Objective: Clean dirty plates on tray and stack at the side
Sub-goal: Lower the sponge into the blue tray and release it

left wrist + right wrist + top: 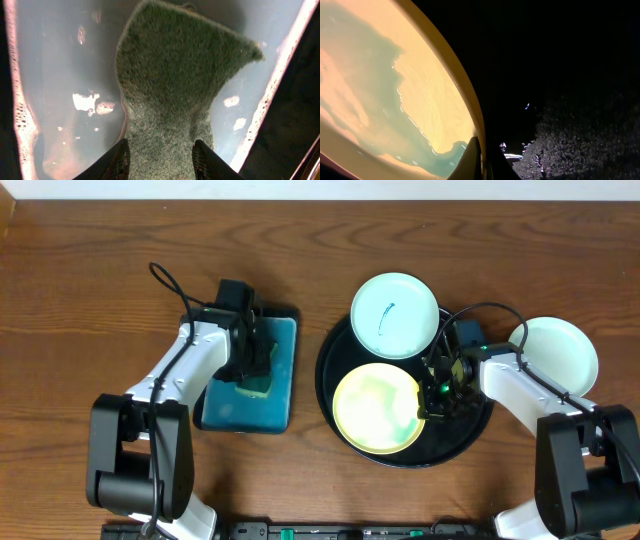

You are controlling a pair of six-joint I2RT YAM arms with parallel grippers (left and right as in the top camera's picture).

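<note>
A dark wooden table (80, 280) carried everything. Right of centre lay the round black tray (325, 360). The yellow plate (375, 408) lay flat in its near half, and the scribbled plate (395, 315), pale mint with a thin teal mark, lay over the far rim. The third plate (560, 352), pale and showing no marks, lay on the table just off the tray's right side, probably the start of the stack.

The right hand (437, 395) was at the yellow plate's right edge. In the wrist view it was closed, its fingers pinching that rim from both sides, most likely to steady the plate for wiping. A wet greenish film covered part of the plate, so it seemed only partly cleaned.

At the left, the left hand (160, 155) reached down into the rectangular teal tray (225, 415). It was closed on a green sponge (175, 90), squeezing it narrow at the waist. The sponge lay in shallow, bubbly water, probably to soak up suds for the next wipe.
</note>
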